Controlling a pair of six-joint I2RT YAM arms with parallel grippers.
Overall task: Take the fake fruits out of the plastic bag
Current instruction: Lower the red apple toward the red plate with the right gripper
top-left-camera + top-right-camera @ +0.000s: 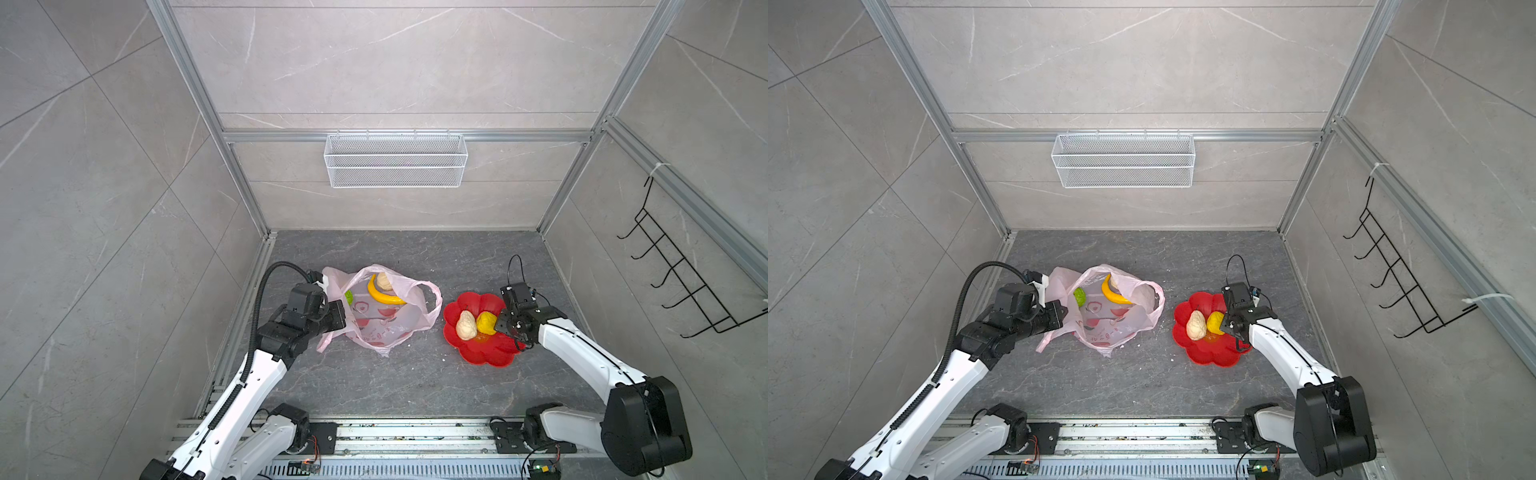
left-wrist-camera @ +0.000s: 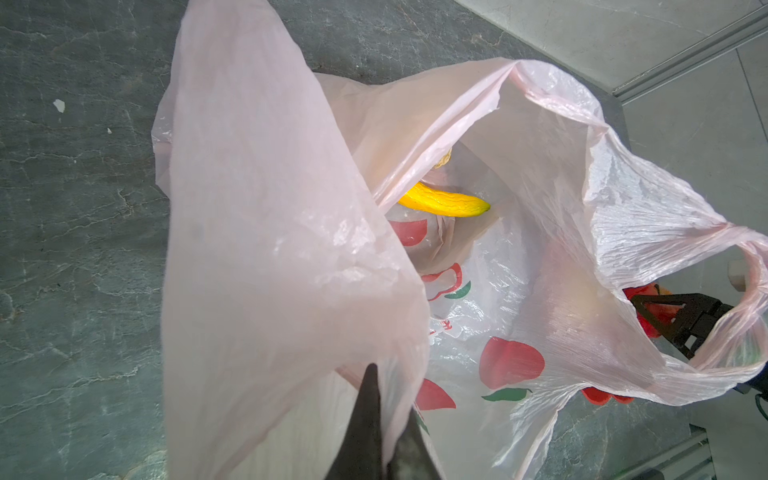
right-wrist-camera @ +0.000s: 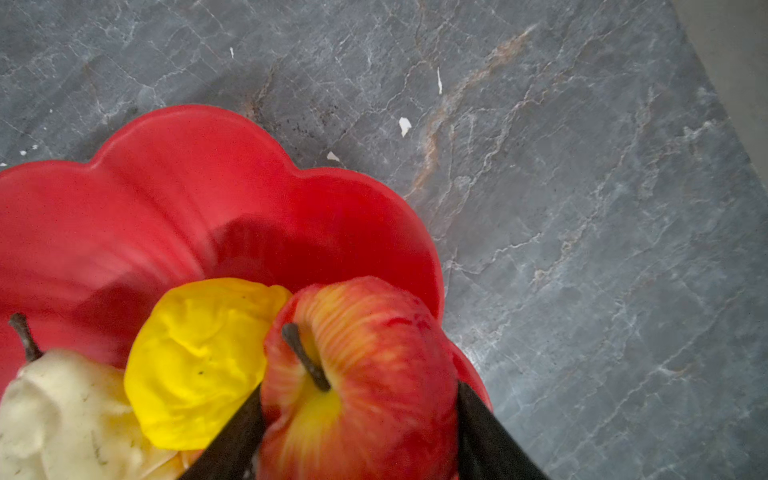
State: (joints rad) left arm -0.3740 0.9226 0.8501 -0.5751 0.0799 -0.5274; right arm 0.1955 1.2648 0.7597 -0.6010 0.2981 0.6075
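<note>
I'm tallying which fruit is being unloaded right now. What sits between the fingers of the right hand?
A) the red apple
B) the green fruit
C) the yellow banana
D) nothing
A: in the right wrist view, the right hand has a finger on either side of the red apple at the red dish, while the banana lies in the plastic bag.

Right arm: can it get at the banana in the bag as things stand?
Probably not yet: the right tool grips an apple at the dish. Otherwise the way looks free: the left tool holds the bag open, banana uncovered.
</note>
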